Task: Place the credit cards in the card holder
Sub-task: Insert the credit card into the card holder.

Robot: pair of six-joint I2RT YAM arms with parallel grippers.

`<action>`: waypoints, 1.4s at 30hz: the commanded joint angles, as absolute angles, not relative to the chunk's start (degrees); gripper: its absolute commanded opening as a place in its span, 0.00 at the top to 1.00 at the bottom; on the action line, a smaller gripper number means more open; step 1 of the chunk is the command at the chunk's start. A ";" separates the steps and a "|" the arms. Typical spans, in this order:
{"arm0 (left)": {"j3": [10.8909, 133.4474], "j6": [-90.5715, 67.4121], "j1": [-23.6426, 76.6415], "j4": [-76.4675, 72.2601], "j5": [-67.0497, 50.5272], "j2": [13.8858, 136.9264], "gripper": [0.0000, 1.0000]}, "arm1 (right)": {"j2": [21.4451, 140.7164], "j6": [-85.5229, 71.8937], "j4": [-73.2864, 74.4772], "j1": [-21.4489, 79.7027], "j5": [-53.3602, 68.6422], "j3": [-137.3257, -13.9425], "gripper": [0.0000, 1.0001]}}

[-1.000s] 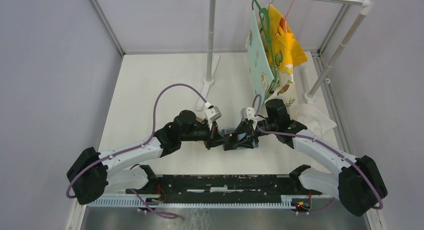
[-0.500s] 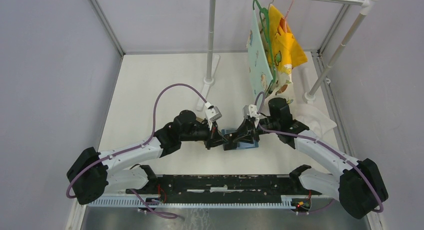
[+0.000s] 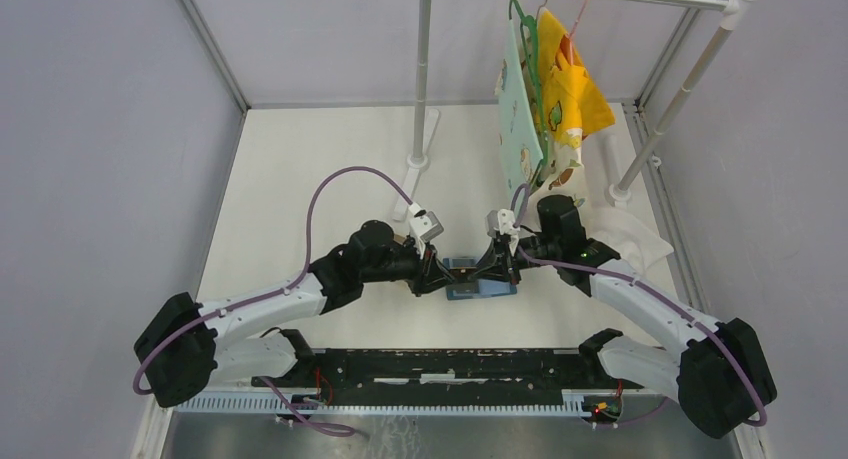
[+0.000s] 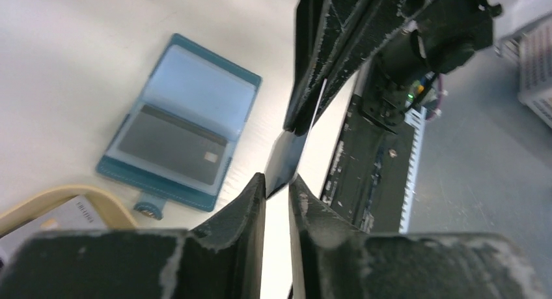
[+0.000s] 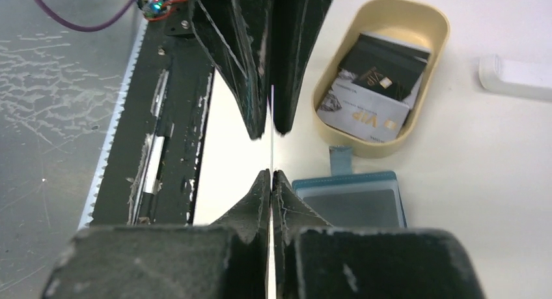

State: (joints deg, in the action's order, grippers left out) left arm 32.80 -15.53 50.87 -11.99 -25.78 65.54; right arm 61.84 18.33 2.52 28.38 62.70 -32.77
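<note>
The teal card holder (image 4: 182, 129) lies open on the table with a dark card in its clear sleeve; it also shows under both grippers (image 3: 482, 289) and beside my right fingers (image 5: 351, 198). One credit card (image 4: 286, 159) hangs edge-on between the two grippers, a thin line (image 5: 271, 126) in the right wrist view. My right gripper (image 5: 271, 175) is shut on the card's near end. My left gripper (image 4: 276, 180) has its jaws slightly parted around the other end, with a gap on each side. More credit cards (image 5: 374, 84) lie in the tan oval tray (image 5: 416, 15).
A clothes rack stands behind, one foot (image 3: 418, 159) near the middle and hung garments (image 3: 550, 89) at the right. A white cloth (image 3: 632, 234) lies by the right arm. The black rail (image 3: 440, 364) runs along the near edge.
My right gripper has closed onto the card that the left gripper held. The left jaws have parted a little. Both arms stay almost where they were.
</note>
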 commanded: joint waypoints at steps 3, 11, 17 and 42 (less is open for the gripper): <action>30.21 -15.71 51.04 -11.16 -13.64 58.14 0.63 | 62.65 25.76 14.33 27.64 51.87 -36.18 1.00; 22.52 -23.74 50.99 -20.48 -9.30 51.53 0.35 | 60.30 21.38 13.09 22.29 44.25 -30.92 1.00; 25.12 -30.94 51.06 -25.16 -9.29 60.08 0.41 | 62.41 15.24 11.04 16.70 47.66 -29.75 1.00; 40.05 -37.66 60.13 -12.50 14.01 94.64 0.71 | 69.67 1.20 5.37 13.91 48.84 -27.43 1.00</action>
State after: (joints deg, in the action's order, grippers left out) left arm 39.27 -36.67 59.79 -15.42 10.09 93.82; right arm 68.77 4.99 8.12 14.44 47.29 -28.05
